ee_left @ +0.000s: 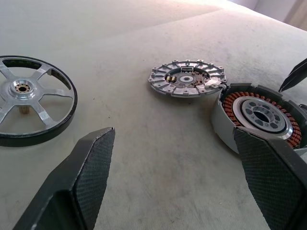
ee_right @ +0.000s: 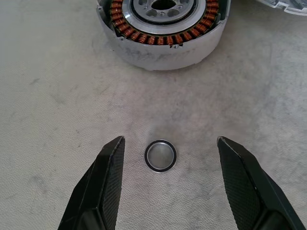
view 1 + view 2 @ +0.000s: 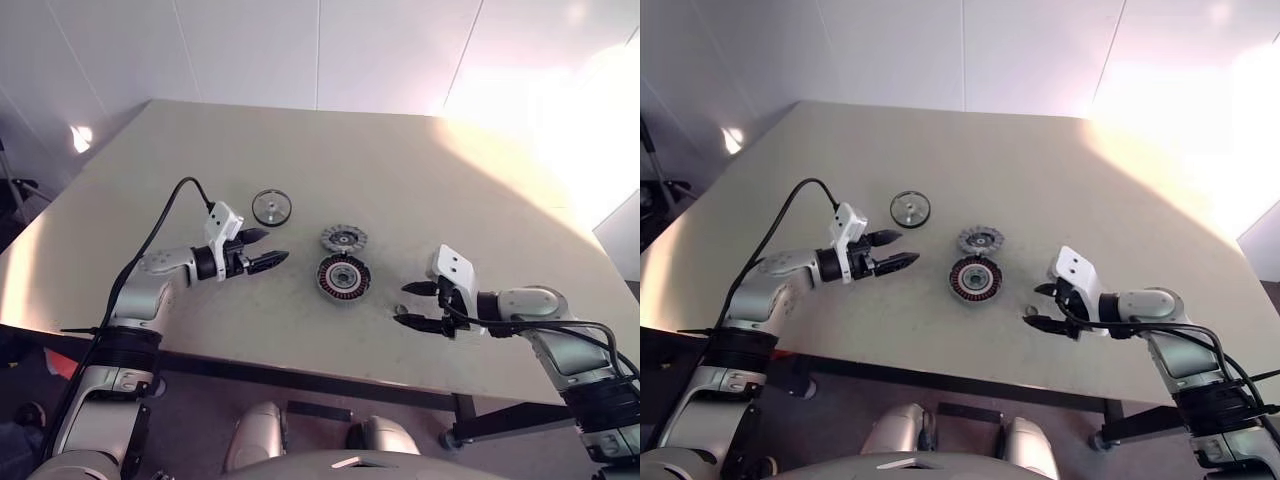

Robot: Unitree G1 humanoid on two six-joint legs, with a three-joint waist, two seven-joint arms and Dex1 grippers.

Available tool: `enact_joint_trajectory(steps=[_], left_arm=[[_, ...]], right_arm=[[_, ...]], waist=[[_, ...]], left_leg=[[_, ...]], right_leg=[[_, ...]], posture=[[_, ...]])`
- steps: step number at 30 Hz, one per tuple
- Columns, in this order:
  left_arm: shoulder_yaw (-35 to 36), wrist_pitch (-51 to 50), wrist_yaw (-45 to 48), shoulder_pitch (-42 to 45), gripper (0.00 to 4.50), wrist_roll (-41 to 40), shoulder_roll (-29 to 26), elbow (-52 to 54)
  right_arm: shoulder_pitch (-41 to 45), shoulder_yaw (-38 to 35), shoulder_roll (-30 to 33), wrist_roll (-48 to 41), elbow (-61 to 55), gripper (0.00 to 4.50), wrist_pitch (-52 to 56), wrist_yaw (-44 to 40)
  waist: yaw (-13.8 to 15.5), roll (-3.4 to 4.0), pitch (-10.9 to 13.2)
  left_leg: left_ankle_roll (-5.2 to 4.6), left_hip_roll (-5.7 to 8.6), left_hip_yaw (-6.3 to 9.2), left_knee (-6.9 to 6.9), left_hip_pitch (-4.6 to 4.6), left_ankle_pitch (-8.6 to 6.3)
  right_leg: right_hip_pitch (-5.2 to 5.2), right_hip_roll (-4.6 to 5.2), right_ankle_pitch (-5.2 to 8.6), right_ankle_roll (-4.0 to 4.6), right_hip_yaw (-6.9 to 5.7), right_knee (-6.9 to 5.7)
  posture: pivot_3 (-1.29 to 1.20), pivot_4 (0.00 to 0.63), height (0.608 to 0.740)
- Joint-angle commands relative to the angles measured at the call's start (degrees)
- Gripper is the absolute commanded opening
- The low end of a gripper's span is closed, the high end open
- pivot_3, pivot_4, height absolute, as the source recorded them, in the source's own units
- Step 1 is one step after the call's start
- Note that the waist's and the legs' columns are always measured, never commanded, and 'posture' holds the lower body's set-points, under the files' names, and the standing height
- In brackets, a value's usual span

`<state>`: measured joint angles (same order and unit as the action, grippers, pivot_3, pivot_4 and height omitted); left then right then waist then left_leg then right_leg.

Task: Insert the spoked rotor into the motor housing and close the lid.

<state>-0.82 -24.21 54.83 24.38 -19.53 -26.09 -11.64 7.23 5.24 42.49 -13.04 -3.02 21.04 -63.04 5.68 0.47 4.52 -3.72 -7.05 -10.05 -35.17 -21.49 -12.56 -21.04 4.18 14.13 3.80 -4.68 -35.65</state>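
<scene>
A beige counter (image 3: 480, 200) fills the scene, seen from above and in front.

Nearest, on the right, the right end effector (image 3: 412, 305) points inward over the counter with its two black fingers spread apart and nothing between them. On the counter beneath the gap lies a small metal ring (image 2: 160, 155), flat and touching neither finger.

On the left, slightly farther back, the left end effector (image 3: 262, 249) points toward the middle of the counter, its fingers also spread wide and empty.

Between the two end effectors sits the motor housing (image 3: 344, 278), a squat round unit with copper-coloured windings circling a silver centre (its open face is turned up). It stands just beyond the small ring and apart from both end effectors.

Just behind the housing lies the lid (image 3: 344, 238), a grey ribbed disc flat on the counter, very close to the housing; whether the two touch cannot be told.

Farther back and to the left lies the spoked rotor (image 3: 271, 207), a flat wheel with a black rim and shiny silver spokes. It rests on the counter, well apart from the housing and just beyond the left end effector.
</scene>
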Motion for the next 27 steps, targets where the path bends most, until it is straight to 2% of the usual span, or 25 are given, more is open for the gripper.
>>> enact_joint_trajectory(steps=[1, 4, 8, 12, 19, 27], left_arm=[[0.14, 0.85, 0.32, 0.86, 4.16, 0.15, -0.68, 0.35], [0.18, 1.02, 0.20, 1.11, 4.16, 0.43, -0.61, 0.07], [0.26, 1.31, 0.15, 1.53, 4.16, 0.76, -0.67, -0.38], [0.25, 1.60, 0.03, 1.65, 4.16, 1.00, -0.67, -0.53], [-0.06, 2.05, -0.40, 2.45, 4.16, 1.37, -0.21, -0.99], [-0.31, 1.97, -0.85, 2.03, 4.16, 1.55, 0.53, -0.51]], right_arm=[[-0.16, -0.23, 0.31, -0.70, -1.13, 3.41, -0.25, -0.31], [-0.55, 0.50, 0.19, 0.12, 0.44, 3.41, -0.51, -0.16], [-0.33, 0.79, 0.04, 0.64, 1.33, 2.24, -1.02, 0.28], [0.15, 0.83, 0.10, 1.07, 2.10, 0.86, -1.71, 0.54], [2.37, 0.64, -0.13, 1.11, 3.32, 0.62, -2.49, 0.94], [13.09, -1.59, -3.88, -2.86, 0.12, 0.62, 1.85, 3.75]], waist=[[-0.01, 0.00, 0.00], [-0.01, 0.00, -0.01], [-0.01, 0.00, -0.01], [-0.01, -0.01, -0.01], [-0.02, 0.00, -0.01], [-0.19, 0.03, -0.02]], left_leg=[[0.00, 0.00, 0.00, 0.00, 0.02, 0.00], [0.00, 0.00, 0.00, 0.00, 0.02, 0.00], [0.00, 0.00, 0.00, 0.00, 0.08, 0.00], [0.00, 0.00, 0.00, 0.01, 0.12, 0.00], [0.01, 0.00, 0.00, 0.01, 0.39, 0.00], [0.06, 0.00, 0.00, 0.06, 0.34, 0.04]], right_leg=[[0.02, 0.00, 0.00, 0.00, 0.00, 0.00], [0.02, 0.00, 0.00, 0.00, 0.00, 0.00], [0.08, 0.00, 0.00, 0.00, 0.00, 0.01], [0.13, 0.00, 0.00, 0.00, 0.00, 0.02], [0.38, 0.00, 0.00, -0.01, 0.00, 0.03], [0.23, 0.00, 0.00, 0.00, 0.00, -0.06]], posture=[[0.00, 0.000, 0.740], [0.00, 0.000, 0.740], [0.00, 0.000, 0.740], [0.00, 0.000, 0.740], [0.00, 0.000, 0.740], [0.00, 0.000, 0.740]])
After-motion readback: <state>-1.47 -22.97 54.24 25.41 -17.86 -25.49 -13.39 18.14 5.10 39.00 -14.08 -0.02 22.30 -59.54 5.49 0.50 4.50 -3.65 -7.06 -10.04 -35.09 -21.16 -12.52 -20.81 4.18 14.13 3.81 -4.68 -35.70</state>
